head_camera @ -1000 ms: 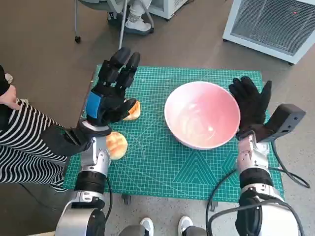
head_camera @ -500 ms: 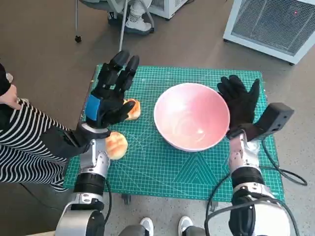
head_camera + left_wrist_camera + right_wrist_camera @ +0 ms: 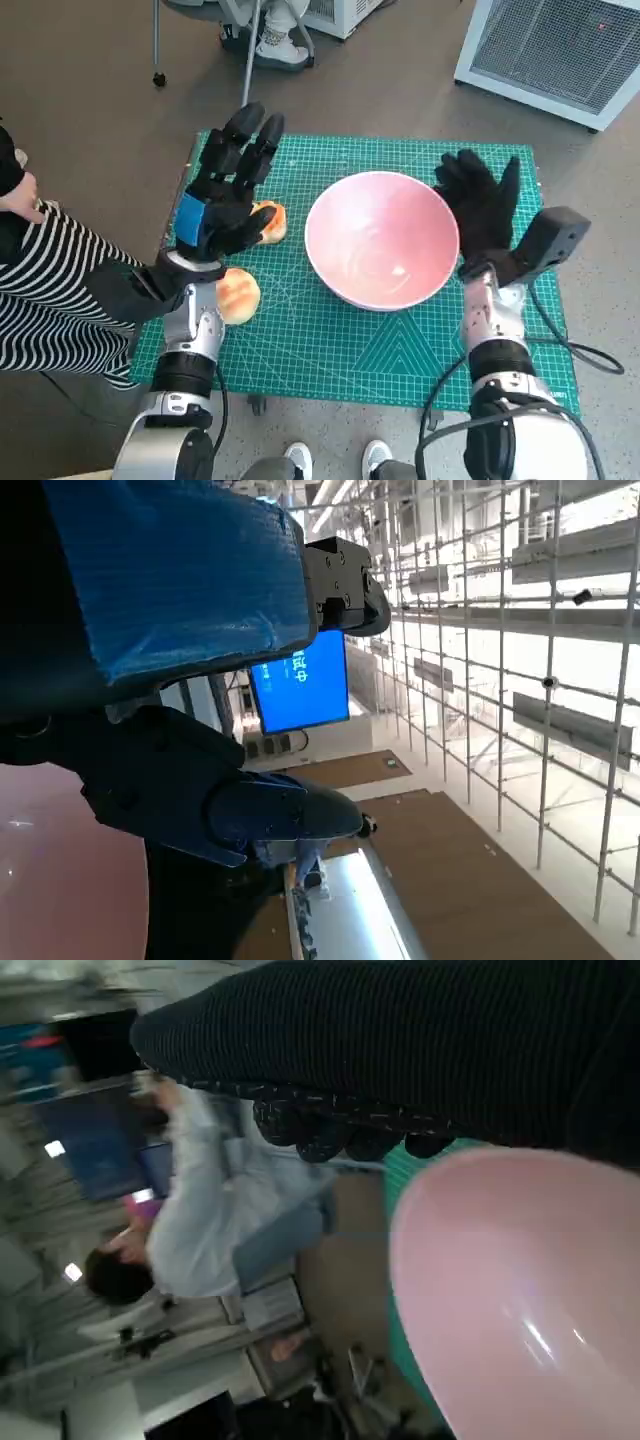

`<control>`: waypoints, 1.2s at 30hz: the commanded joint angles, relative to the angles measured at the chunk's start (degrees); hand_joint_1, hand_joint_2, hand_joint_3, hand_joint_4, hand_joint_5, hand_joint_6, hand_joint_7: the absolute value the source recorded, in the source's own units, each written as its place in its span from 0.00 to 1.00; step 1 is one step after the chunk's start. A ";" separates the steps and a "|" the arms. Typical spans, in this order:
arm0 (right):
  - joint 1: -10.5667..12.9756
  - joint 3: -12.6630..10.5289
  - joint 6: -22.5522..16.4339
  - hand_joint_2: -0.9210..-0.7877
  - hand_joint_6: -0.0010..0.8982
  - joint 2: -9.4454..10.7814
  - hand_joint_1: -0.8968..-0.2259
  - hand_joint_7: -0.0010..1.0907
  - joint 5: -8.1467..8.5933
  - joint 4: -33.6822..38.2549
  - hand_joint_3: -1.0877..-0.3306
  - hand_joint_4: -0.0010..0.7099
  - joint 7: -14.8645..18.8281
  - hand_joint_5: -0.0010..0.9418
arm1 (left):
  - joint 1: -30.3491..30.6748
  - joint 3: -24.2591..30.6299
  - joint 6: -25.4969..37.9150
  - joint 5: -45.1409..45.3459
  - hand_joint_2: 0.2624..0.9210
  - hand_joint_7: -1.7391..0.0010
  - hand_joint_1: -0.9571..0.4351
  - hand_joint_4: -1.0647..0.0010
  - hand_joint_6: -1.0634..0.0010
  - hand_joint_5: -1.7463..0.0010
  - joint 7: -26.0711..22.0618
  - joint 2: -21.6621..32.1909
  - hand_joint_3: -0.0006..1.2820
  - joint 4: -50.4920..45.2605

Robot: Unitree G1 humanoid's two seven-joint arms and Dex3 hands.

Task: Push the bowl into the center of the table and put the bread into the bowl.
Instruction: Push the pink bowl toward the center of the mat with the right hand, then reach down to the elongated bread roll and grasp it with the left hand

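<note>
1. Pink bowl [image 3: 381, 238] sits upright on the green cutting mat [image 3: 400, 345], slightly right of the mat's middle; nothing inside it.
2. Right hand [image 3: 482, 212], in the black glove, rests flat against the bowl's right outer wall, fingers spread and pointing to the far side. It holds nothing. The right wrist view shows the glove [image 3: 420, 1050] just beside the bowl rim.
3. Bread: one roll [image 3: 269, 222] lies left of the bowl, partly hidden by the left hand; a second roll [image 3: 236, 294] lies nearer, at the mat's left edge.
4. Left hand [image 3: 225, 190] is raised above the far roll, fingers spread, empty.
5. A person's striped clothing [image 3: 50, 290] lies beyond the table's left edge.
</note>
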 commanded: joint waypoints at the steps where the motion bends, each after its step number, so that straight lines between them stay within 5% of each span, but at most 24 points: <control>1: 2.84 2.20 -6.22 0.00 0.15 -1.24 0.34 0.16 -2.36 -3.30 0.24 0.08 -0.03 0.01 | 0.08 -0.54 -0.32 0.51 1.00 0.75 0.22 0.89 0.98 1.00 0.50 -0.36 0.24 -0.20; 9: 7.60 5.77 -16.04 0.00 0.16 -1.54 0.27 0.17 -3.39 -13.99 0.30 0.12 2.38 0.02 | -0.36 -1.75 0.49 0.99 1.00 0.75 0.22 0.88 0.97 0.99 0.93 -0.90 0.24 -1.14; 15: 10.96 7.86 -19.34 0.00 0.19 -2.11 0.26 0.19 -2.74 -20.44 0.32 0.15 5.04 0.02 | -0.58 -3.11 1.48 1.31 1.00 0.75 0.21 0.88 0.96 0.99 1.14 -0.74 0.25 -3.02; 26: 15.88 9.97 -16.79 0.00 0.20 -1.48 0.18 0.23 0.38 -31.70 0.40 0.19 7.03 0.02 | -0.64 -4.93 2.75 2.55 1.00 0.71 0.20 0.89 1.00 1.00 1.88 0.24 0.26 -6.86; 36: 18.33 11.15 -14.35 0.00 0.20 -1.39 0.16 0.26 1.13 -36.65 0.45 0.22 6.59 0.02 | -0.65 -4.84 3.82 3.69 0.99 0.70 0.20 0.88 1.00 1.00 1.87 3.73 0.22 -9.38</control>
